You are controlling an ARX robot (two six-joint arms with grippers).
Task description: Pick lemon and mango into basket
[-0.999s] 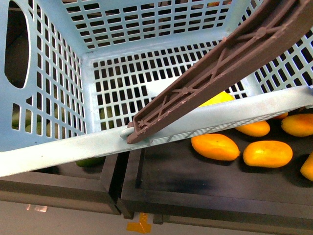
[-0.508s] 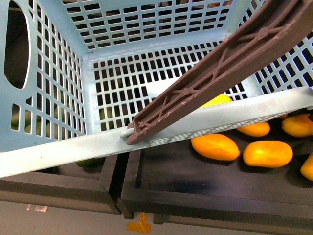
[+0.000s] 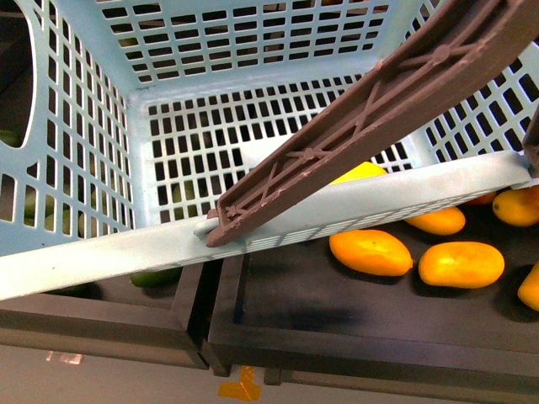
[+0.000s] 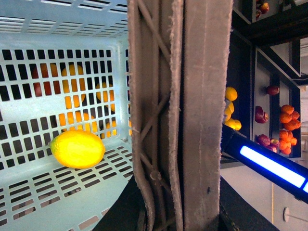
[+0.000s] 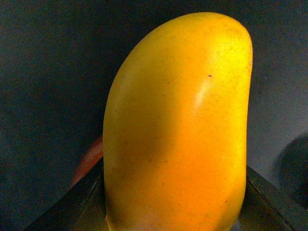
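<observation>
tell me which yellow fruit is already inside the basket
The lemon, lying on the basket's slotted floor; the mangoes lie outside on the black tray.

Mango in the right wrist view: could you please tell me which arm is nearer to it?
Right: its fingers flank the mango. The left arm is over at the basket handle, apart from it.

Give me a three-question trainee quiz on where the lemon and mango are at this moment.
1. True or false: the lemon lies inside the basket.
2. The mango filling the right wrist view is: (a) in the basket, (b) between the fingers of the right gripper, (c) on the floor.
3. Fill in: the loose mangoes in the front view rest on a black ____.
Key: 1 true; 2 b; 3 tray.
</observation>
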